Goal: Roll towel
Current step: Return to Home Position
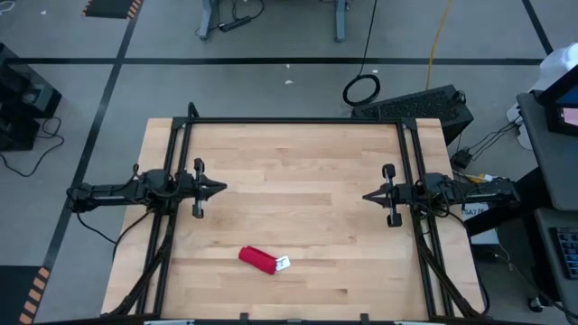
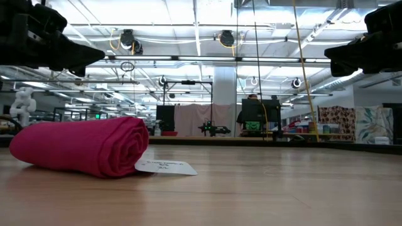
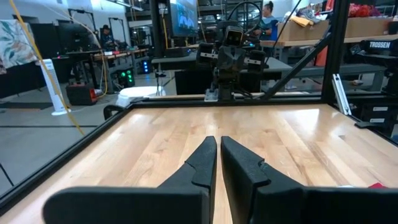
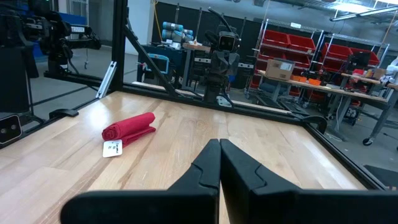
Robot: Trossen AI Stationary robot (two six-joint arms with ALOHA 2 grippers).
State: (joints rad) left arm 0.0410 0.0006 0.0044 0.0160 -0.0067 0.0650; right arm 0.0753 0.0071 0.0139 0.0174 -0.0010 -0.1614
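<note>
1. I am seeing the towel (image 2: 81, 145) lying rolled up toward the front of the wooden table (image 1: 298, 153), with its white tag (image 2: 164, 167) lying flat beside one end.
2. Farther back, the left gripper (image 1: 219, 189) is hanging over the table's left side and the right gripper (image 1: 368, 195) is facing it from the right. Both are closed on nothing, well apart from the towel.
3. Beyond the table, a black cable coil (image 1: 361, 89) is lying on the grey floor, and red bins (image 4: 286, 53) are sitting on shelving.
</note>
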